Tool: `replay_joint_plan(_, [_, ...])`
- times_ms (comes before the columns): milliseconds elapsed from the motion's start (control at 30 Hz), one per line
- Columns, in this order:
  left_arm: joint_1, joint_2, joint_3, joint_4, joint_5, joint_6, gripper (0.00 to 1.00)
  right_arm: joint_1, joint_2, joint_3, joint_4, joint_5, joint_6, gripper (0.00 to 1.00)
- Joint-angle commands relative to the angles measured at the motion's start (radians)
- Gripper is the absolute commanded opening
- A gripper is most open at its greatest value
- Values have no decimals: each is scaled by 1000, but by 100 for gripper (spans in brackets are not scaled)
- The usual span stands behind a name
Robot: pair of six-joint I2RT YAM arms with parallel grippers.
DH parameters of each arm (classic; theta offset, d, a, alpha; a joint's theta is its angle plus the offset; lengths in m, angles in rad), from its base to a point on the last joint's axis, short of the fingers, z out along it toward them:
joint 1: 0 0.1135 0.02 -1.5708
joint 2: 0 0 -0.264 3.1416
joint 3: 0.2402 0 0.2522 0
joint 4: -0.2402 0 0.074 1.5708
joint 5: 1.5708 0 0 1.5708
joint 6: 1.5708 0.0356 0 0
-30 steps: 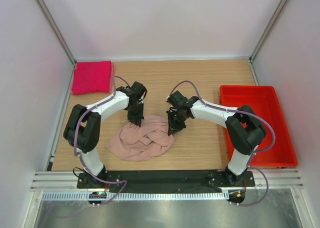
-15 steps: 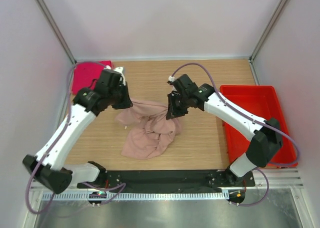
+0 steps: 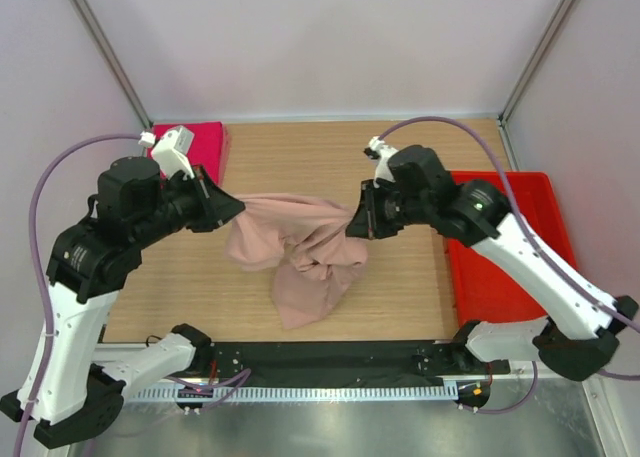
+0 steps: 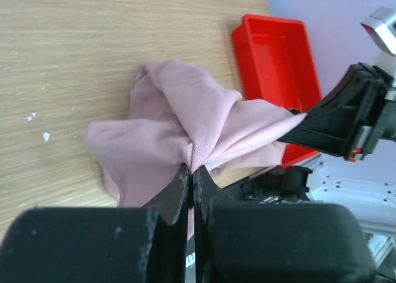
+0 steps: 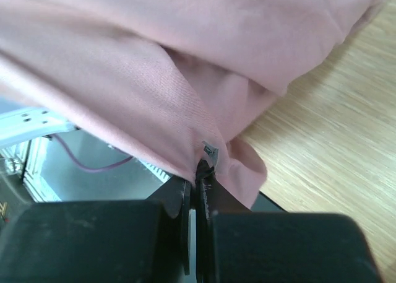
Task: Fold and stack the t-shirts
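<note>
Mid-air, left end effector (image 3: 236,206) and right end effector (image 3: 352,224) pinch pale t-shirt (image 3: 300,249); shape unclear.

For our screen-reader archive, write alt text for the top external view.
A pale pink t-shirt hangs stretched between the left end effector and the right end effector, each shut on an edge, its middle sagging toward the table. A magenta t-shirt lies far left; a red bin sits right.

From above, the magenta shirt (image 3: 208,137) is partly hidden behind the left arm (image 3: 120,217); much of it at the far-left corner shows. Bunched folds bury most of the pale pink shirt (image 3: 300,247), and the right wrist view cuts it off at top and left. The right arm (image 3: 520,252) covers the middle of the red bin (image 3: 535,192).
</note>
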Motion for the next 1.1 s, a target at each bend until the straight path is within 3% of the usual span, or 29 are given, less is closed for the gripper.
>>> replay_joint_plan(0, [6, -23, 74, 15, 0, 5, 0, -8, -84, 51, -104, 58, 15, 1])
replay_joint_plan(333, [8, 43, 195, 101, -136, 26, 0, -8, -25, 197, -188, 210, -114, 1])
replay_joint_plan(533, [8, 147, 471, 28, -294, 103, 0, 29, 131, 171, 25, -123, -91, 1])
replay_joint_plan(700, [6, 147, 612, 49, -408, 127, 0, 216, 336, 266, 232, -359, -30, 1])
replay_joint_plan(833, [6, 164, 611, 98, -382, 123, 1, 215, 426, 398, 286, -410, 10, 1])
replay_joint_plan(967, [8, 224, 482, 175, -275, 114, 0, 152, 389, 285, 439, -498, 115, 2])
replay_joint_plan(1000, [8, 248, 438, 216, -235, 106, 0, 143, 371, 248, 479, -504, 129, 4])
replay_joint_plan(1067, [8, 300, 326, 301, -126, 71, 0, 95, 306, 137, 486, -480, 152, 21])
